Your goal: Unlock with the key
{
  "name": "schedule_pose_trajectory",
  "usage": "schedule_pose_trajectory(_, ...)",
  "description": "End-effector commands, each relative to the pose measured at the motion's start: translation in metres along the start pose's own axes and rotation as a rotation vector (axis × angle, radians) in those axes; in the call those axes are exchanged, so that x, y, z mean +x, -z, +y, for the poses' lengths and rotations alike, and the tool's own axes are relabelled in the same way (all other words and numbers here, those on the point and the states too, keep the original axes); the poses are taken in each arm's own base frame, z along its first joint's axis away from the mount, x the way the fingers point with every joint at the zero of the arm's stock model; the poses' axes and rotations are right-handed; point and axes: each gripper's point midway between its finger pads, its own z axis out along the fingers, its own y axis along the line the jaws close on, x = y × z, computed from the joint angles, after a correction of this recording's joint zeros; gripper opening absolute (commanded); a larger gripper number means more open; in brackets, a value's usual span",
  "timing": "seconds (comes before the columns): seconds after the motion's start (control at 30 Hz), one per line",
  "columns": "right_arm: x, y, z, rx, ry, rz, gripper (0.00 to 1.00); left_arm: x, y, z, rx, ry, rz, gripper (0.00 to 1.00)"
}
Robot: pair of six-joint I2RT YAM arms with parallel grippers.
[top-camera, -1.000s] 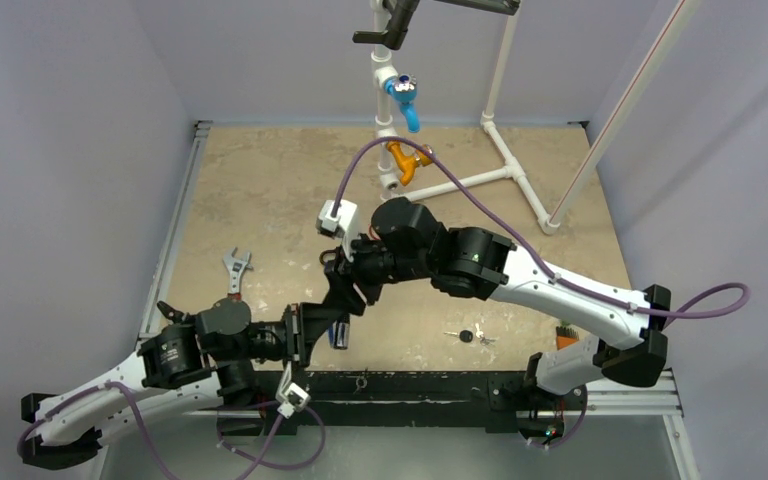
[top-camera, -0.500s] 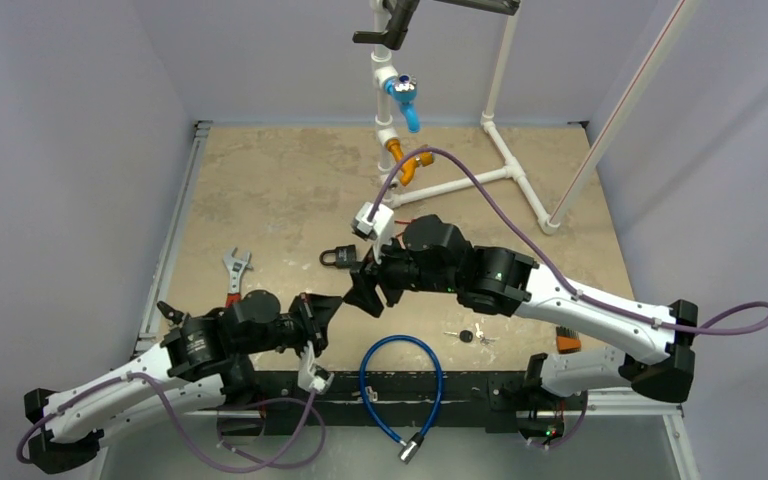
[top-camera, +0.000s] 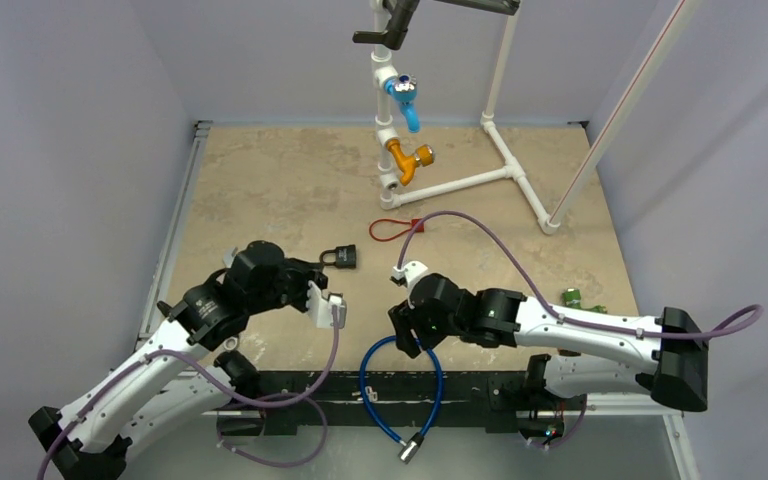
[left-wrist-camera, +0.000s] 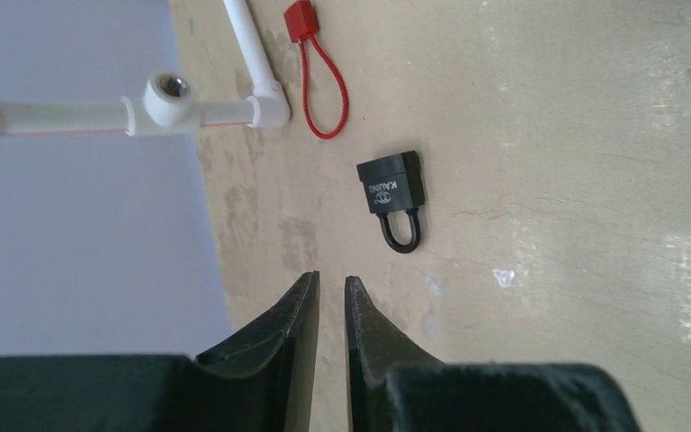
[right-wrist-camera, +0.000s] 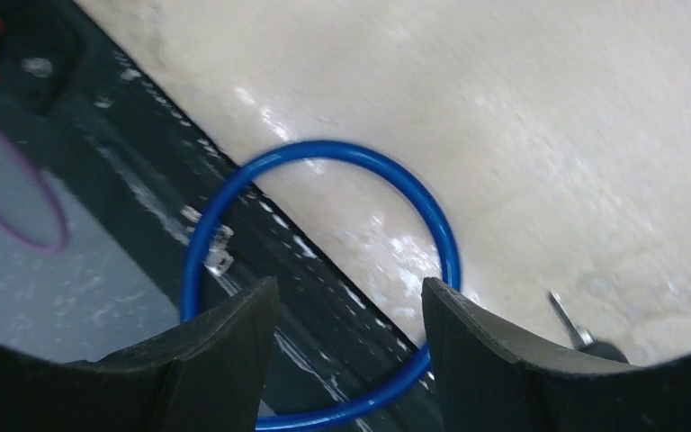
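The padlock read "KAILING" or close, hard to be sure, and lay flat on the table near a red cable seal. The left gripper was nearly closed on nothing; the right gripper gaped open over the blue cable lock. Only the right wrist view showed a bit of the key.

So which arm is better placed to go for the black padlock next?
Left. Its end effector points at the small black padlock lying free on the beige tabletop, nothing between. The right end effector hangs open over the blue cable loop at the near edge.
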Motion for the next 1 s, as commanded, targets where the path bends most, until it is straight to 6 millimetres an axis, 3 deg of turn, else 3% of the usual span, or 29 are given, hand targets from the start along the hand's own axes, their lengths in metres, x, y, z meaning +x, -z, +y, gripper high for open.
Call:
schedule_pose_trajectory(0.0,0.015,0.002,-0.027,0.167,-0.140,0.006,0.60,0.000,0.005,-0.004,0.057,0.166,-0.009,0.14)
schedule_pose_trajectory(0.13,0.042,-0.002,-0.041,0.274,-0.168,0.093,0.58,0.004,0.006,0.001,0.082,0.276,0.018,0.13)
schedule_pose_trajectory(0.4,0.108,-0.022,-0.045,0.358,-0.232,0.245,0.53,0.009,0.016,0.010,0.109,0.426,0.048,0.17)
schedule_pose_trajectory(0.53,0.125,-0.028,-0.045,0.370,-0.264,0.261,0.50,0.013,0.018,0.009,0.122,0.445,0.056,0.22)
schedule_pose_trajectory(0.57,0.128,-0.031,-0.042,0.355,-0.268,0.264,0.48,0.012,0.018,0.009,0.122,0.443,0.052,0.22)
schedule_pose_trajectory(0.63,0.130,-0.037,-0.037,0.330,-0.275,0.261,0.29,0.011,0.019,0.010,0.115,0.440,0.043,0.23)
schedule_pose_trajectory(0.7,0.124,-0.043,-0.033,0.307,-0.274,0.232,0.02,0.009,0.020,0.014,0.102,0.437,0.034,0.23)
schedule_pose_trajectory(0.8,0.092,-0.043,-0.018,0.266,-0.241,0.154,0.00,0.006,0.024,0.017,0.091,0.447,0.027,0.23)
schedule_pose_trajectory(0.97,-0.006,-0.027,-0.007,0.257,-0.063,-0.034,0.00,0.003,0.029,0.019,0.074,0.444,0.015,0.22)
